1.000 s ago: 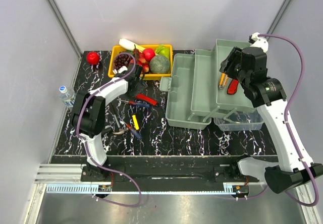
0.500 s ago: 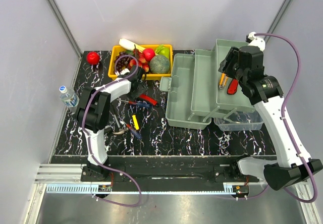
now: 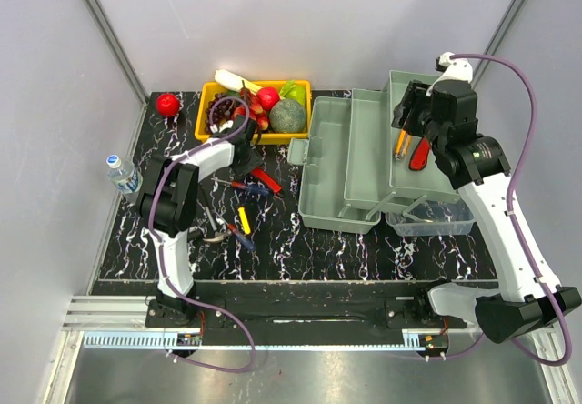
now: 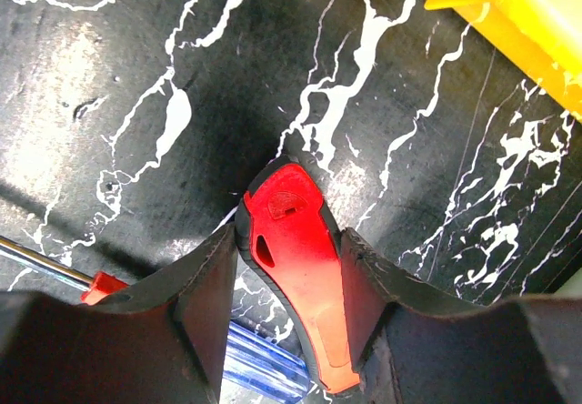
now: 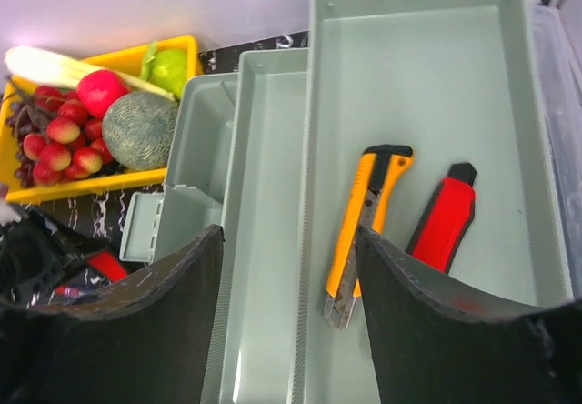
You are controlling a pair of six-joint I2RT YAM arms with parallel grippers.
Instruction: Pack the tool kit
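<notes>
The grey-green toolbox point(image 3: 355, 172) stands open at the right, its trays fanned out. In its top tray point(image 5: 427, 76) lie a yellow utility knife point(image 5: 368, 213) and a red one point(image 5: 446, 217). My right gripper point(image 5: 289, 236) hangs open above that tray, holding nothing. At the left, a red-handled tool point(image 4: 296, 240) lies on the black marbled table point(image 4: 136, 76), and my left gripper point(image 4: 291, 240) is shut on its handle, both fingers touching it. From above, this left gripper point(image 3: 250, 160) sits just in front of the fruit tray. A blue screwdriver handle point(image 4: 264, 363) lies under the jaws.
The yellow fruit tray point(image 3: 305, 104) stands behind the left gripper. Loose tools lie nearer: a yellow-handled one point(image 3: 244, 219), pliers point(image 3: 214, 233), a blue-handled screwdriver point(image 3: 238, 185). A red ball point(image 3: 166, 104) and a water bottle point(image 3: 118, 172) are at far left. A clear bin point(image 3: 427, 224) sits under the toolbox trays.
The left gripper has settled over the red-handled tool and its jaws have closed in on the handle. The right gripper has drifted slightly back over the top tray.
</notes>
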